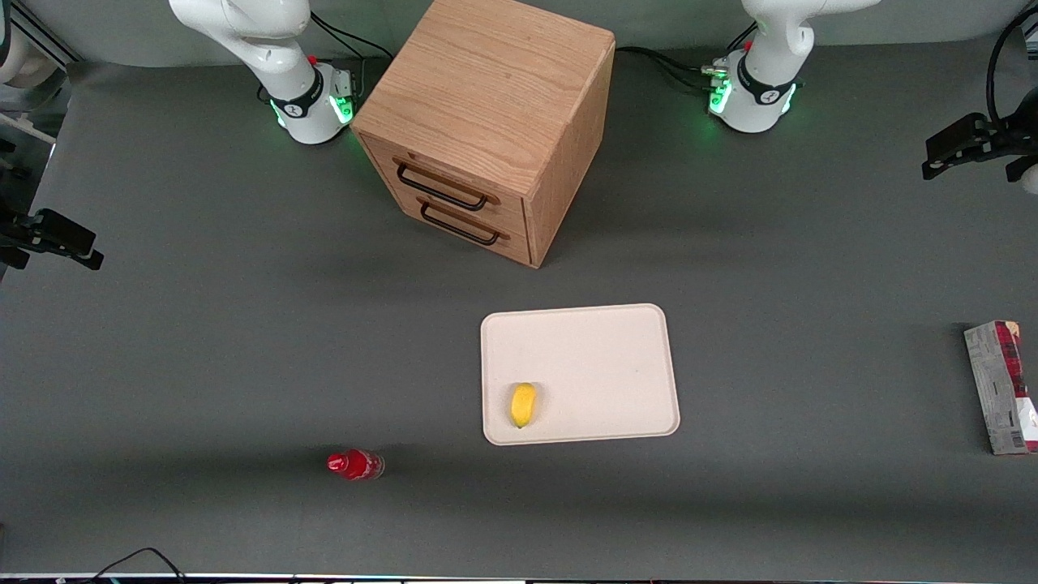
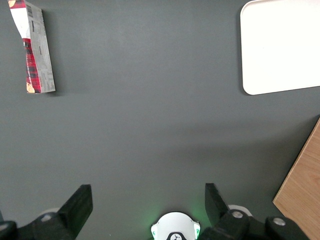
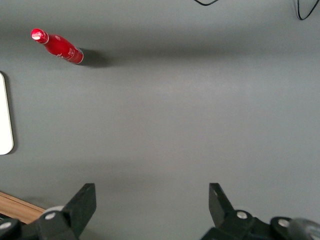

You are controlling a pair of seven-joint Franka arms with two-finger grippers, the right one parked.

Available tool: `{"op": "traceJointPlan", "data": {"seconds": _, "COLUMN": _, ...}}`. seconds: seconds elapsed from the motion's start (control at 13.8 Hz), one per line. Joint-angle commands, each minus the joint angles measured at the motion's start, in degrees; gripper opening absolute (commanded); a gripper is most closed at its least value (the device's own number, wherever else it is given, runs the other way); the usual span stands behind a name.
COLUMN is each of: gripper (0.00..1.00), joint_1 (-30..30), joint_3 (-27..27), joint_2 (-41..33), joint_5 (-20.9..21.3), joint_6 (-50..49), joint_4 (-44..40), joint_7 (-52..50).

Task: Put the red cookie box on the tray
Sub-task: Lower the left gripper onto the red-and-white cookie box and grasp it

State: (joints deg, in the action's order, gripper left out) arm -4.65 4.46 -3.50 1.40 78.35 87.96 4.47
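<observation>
The red cookie box (image 1: pixel 1003 388) stands on edge on the grey table at the working arm's end, its grey-white printed side facing the tray and red plaid on top. It also shows in the left wrist view (image 2: pixel 35 47). The cream tray (image 1: pixel 600 357) sits mid-table in front of the drawer cabinet, well apart from the box, and one of its corners shows in the wrist view (image 2: pixel 282 45). My gripper (image 1: pixel 965 150) hangs above the table's working-arm end, farther from the front camera than the box. In the wrist view the gripper (image 2: pixel 146 202) is open, with only bare table between its fingers.
A small yellow fruit (image 1: pixel 524 404) lies on the tray near the corner closest to the front camera. A red bottle (image 1: pixel 355 465) stands upright toward the parked arm's end. The wooden two-drawer cabinet (image 1: pixel 486 122) stands between the arm bases.
</observation>
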Motion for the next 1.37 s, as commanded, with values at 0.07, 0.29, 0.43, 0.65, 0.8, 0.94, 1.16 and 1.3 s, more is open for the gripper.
{"op": "traceJointPlan", "data": {"seconds": 0.07, "gripper": 1.00, "joint_1": -0.4, "joint_3": 0.2, "joint_2": -0.8, "joint_5": 0.5, "joint_6": -0.1, "joint_4": 1.1, "joint_7": -0.3}}
{"op": "traceJointPlan", "data": {"seconds": 0.29, "gripper": 1.00, "joint_1": -0.7, "joint_3": -1.7, "joint_2": 1.6, "joint_5": 2.7, "joint_6": 1.1, "joint_4": 0.2, "joint_7": -0.1}}
{"op": "traceJointPlan", "data": {"seconds": 0.43, "gripper": 1.00, "joint_1": -0.6, "joint_3": -5.3, "joint_2": 7.6, "joint_5": 6.6, "joint_6": 4.2, "joint_4": -3.3, "joint_7": 0.4}}
{"op": "traceJointPlan", "data": {"seconds": 0.65, "gripper": 1.00, "joint_1": -0.7, "joint_3": -12.9, "joint_2": 20.6, "joint_5": 6.2, "joint_6": 8.0, "joint_4": -12.9, "joint_7": 8.1}}
{"op": "traceJointPlan", "data": {"seconds": 0.8, "gripper": 1.00, "joint_1": -1.1, "joint_3": -17.3, "joint_2": 28.9, "joint_5": 3.9, "joint_6": 11.6, "joint_4": -17.8, "joint_7": 14.6}}
{"op": "traceJointPlan", "data": {"seconds": 0.94, "gripper": 1.00, "joint_1": -1.1, "joint_3": -20.1, "joint_2": 34.9, "joint_5": 3.9, "joint_6": 20.2, "joint_4": -17.9, "joint_7": 20.2}}
{"op": "traceJointPlan", "data": {"seconds": 1.16, "gripper": 1.00, "joint_1": -3.1, "joint_3": -22.6, "joint_2": 43.2, "joint_5": 3.0, "joint_6": 31.0, "joint_4": -17.6, "joint_7": 25.7}}
{"op": "traceJointPlan", "data": {"seconds": 1.3, "gripper": 1.00, "joint_1": -5.1, "joint_3": -22.7, "joint_2": 46.9, "joint_5": -2.0, "joint_6": 37.5, "joint_4": -17.0, "joint_7": 26.7}}
